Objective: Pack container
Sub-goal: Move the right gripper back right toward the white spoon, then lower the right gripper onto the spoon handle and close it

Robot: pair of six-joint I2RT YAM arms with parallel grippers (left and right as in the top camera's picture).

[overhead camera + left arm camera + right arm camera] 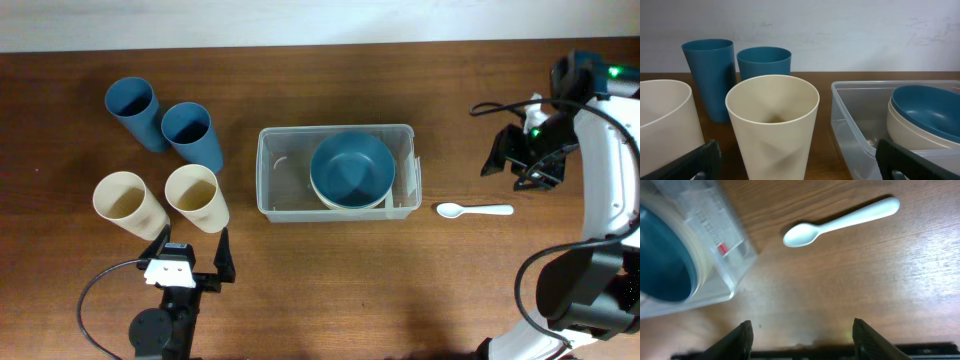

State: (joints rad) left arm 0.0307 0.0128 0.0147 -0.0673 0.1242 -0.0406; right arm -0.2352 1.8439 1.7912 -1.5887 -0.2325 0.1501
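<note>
Translucent plastic container (283, 178), glossy round bowls (350, 168) (nested)

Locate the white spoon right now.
In the overhead view the spoon lies flat on the table, just right of the container and clear of it, its bowl end pointing toward the container.

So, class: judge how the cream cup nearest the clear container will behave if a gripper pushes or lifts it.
The cream cup stands tall on a base narrower than its rim, so a push up high would probably tip it. It looks empty and made of thin plastic, so it is likely light. Its smooth tapered wall may slip in a grip.
</note>
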